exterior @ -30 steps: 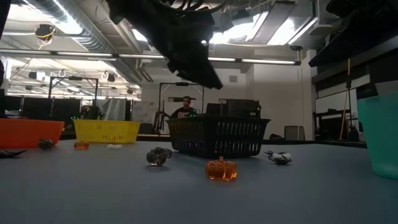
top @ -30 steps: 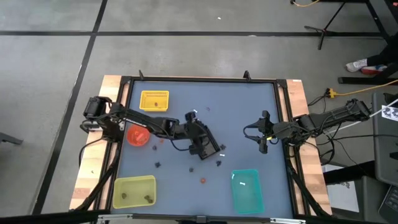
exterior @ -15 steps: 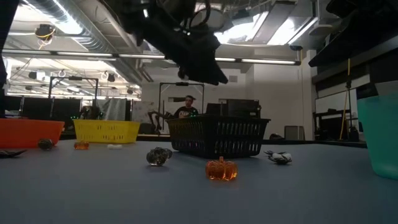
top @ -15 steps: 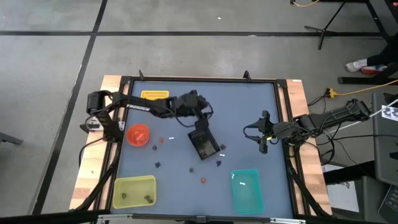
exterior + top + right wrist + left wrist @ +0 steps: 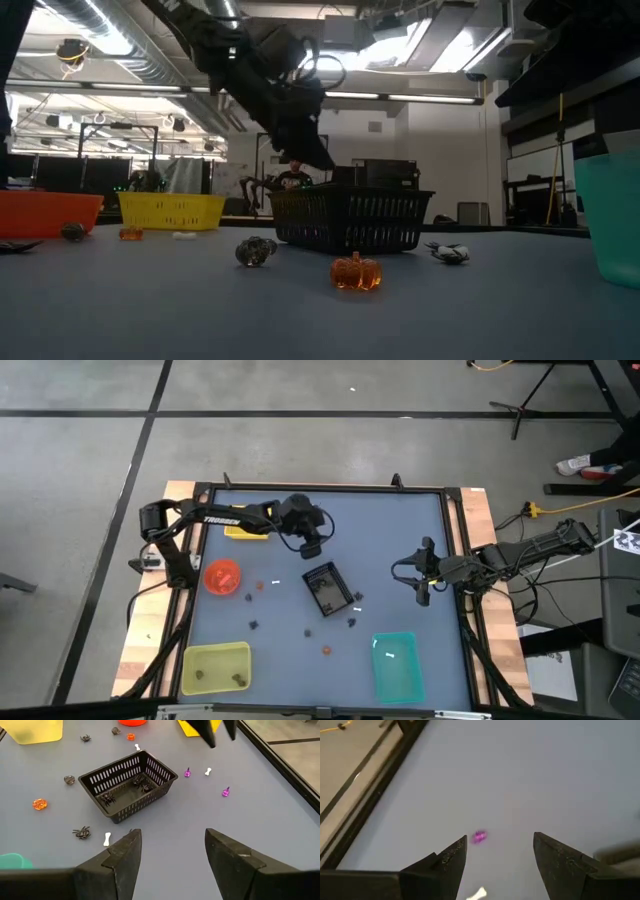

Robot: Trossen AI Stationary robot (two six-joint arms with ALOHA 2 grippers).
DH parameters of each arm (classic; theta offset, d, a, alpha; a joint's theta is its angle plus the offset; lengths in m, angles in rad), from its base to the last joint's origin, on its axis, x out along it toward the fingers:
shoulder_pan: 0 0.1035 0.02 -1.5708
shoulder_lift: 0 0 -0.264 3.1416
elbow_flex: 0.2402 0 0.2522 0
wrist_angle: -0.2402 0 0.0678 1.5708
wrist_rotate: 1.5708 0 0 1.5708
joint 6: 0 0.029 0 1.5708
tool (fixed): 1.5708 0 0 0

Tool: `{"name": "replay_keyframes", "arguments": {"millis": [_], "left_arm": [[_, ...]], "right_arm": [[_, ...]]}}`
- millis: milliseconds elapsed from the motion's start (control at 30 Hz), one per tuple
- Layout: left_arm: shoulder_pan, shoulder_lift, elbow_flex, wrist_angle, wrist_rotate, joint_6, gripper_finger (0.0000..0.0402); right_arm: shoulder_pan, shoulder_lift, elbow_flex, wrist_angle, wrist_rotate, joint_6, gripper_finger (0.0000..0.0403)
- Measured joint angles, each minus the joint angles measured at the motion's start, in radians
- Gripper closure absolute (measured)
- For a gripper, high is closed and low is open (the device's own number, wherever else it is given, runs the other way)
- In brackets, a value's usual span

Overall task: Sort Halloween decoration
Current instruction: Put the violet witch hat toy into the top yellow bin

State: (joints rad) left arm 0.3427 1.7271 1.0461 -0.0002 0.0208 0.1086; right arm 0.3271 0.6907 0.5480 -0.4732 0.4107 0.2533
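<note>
The Halloween decoration is small trinkets scattered on the blue table: a purple one (image 5: 479, 836) and a white bone (image 5: 477, 893) lie below my left gripper (image 5: 500, 845), which hovers open with nothing between its fingers, just beyond the black tray (image 5: 325, 590). Black spiders (image 5: 107, 797) lie in the tray. An orange pumpkin (image 5: 355, 272), a dark trinket (image 5: 256, 250) and a spider (image 5: 447, 252) rest on the table near the tray. My right gripper (image 5: 172, 840) waits open and empty at the table's right (image 5: 422, 588).
A yellow basket (image 5: 245, 528) sits at the far left, partly under the left arm. An orange container (image 5: 222, 575) stands at the left, a yellow-green container (image 5: 215, 668) near left, a teal container (image 5: 395, 665) near right. More purple and white trinkets (image 5: 225, 792) lie beyond the tray.
My left gripper has swung from above the black tray toward the table's far edge and a little left, staying at about the same height. The tray and the trinkets have kept their places.
</note>
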Motion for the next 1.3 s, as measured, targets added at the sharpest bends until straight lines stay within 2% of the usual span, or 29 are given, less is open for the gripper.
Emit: {"name": "replay_keyframes", "arguments": {"millis": [633,967,1300], "left_arm": [[-0.026,0.000,-0.173,-0.003,0.001,0.035,0.0191],[-0.045,0.000,-0.272,0.205,0.001,0.027,0.0191],[-0.044,0.000,-0.283,0.253,-0.010,0.024,0.0191]], "right_arm": [[0.000,0.000,0.000,0.000,0.001,-0.051,0.0187],[0.000,0.000,0.000,0.001,0.001,-0.058,0.0187],[0.000,0.000,0.000,0.062,0.030,-0.180,0.0187]]}}
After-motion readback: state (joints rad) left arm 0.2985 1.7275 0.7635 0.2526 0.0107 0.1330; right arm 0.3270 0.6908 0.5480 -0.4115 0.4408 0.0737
